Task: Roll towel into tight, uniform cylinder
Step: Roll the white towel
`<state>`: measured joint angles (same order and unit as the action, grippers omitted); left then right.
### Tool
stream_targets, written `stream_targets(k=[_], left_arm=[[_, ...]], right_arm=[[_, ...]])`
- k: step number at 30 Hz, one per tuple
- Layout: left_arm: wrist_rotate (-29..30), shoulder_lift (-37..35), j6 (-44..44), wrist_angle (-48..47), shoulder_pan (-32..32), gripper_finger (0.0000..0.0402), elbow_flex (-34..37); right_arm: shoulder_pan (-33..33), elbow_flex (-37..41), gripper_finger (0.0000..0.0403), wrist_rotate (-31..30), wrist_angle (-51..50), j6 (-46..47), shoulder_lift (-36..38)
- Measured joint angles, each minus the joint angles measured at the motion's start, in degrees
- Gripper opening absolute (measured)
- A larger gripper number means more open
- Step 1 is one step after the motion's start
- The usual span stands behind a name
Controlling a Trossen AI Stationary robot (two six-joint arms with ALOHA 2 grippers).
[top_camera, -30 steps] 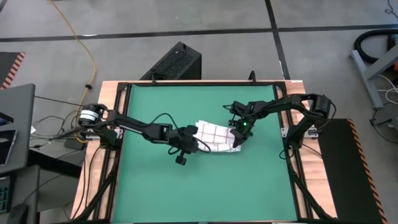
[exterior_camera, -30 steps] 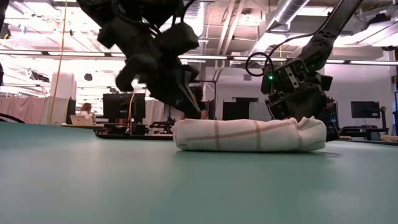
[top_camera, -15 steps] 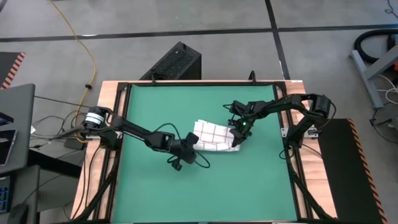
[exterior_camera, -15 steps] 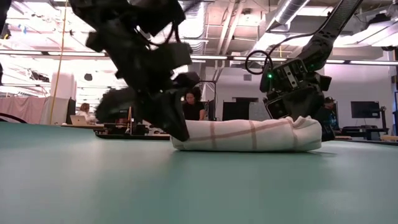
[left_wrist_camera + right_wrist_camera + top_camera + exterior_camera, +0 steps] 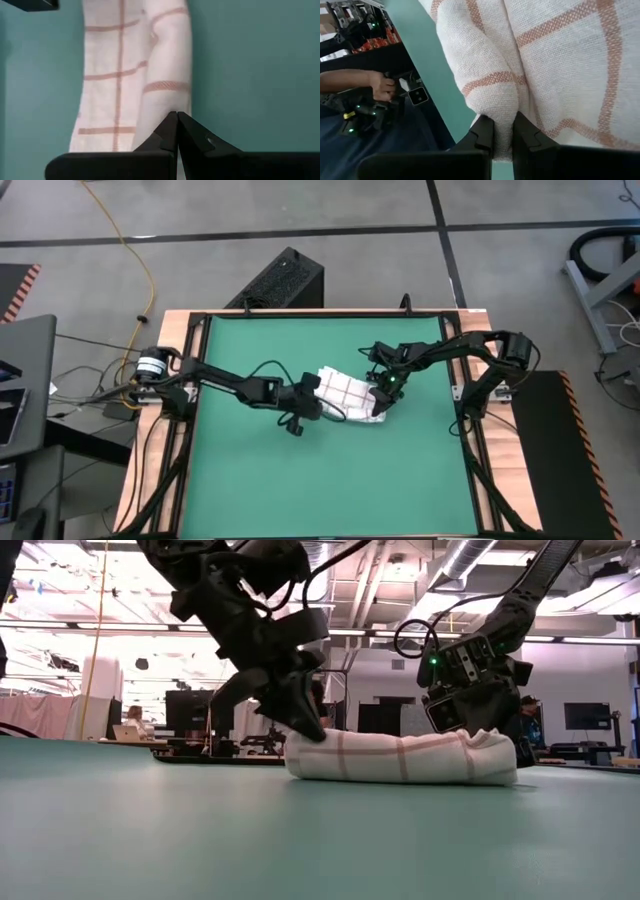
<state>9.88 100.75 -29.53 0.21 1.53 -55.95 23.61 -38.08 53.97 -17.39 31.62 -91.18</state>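
From overhead my arms cover both ends of the towel (image 5: 345, 396), rolled near the green tabletop's (image 5: 250, 480) middle. My left end effector (image 5: 177, 125) is fully closed, tips against one end. My right end effector (image 5: 503, 131) pinches a fold at the other. Beyond, a person's hand (image 5: 382, 85) shows.

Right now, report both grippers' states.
Left gripper: shut, empty, tips against the towel.
Right gripper: shut on a fold of the towel.
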Motion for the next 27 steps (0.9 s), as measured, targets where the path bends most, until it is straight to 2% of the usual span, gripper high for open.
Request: stream_targets(k=[12, 24, 27], left_arm=[[-6.35, 0.95, 1.57, 0.32, -5.45, 0.0000, -0.54], [-7.87, 1.55, -0.86, 6.01, -9.53, 0.0000, -0.52], [-9.75, 2.47, -1.18, 8.82, -10.20, 0.0000, -0.54]], right_arm=[[0.01, 0.00, 0.0044, -0.33, 0.12, -0.15, 0.00], [-0.14, 0.00, 0.0044, -0.28, 0.04, -0.59, 0.00], [-0.59, 0.00, 0.0044, -0.27, 0.04, -0.63, 0.00]])
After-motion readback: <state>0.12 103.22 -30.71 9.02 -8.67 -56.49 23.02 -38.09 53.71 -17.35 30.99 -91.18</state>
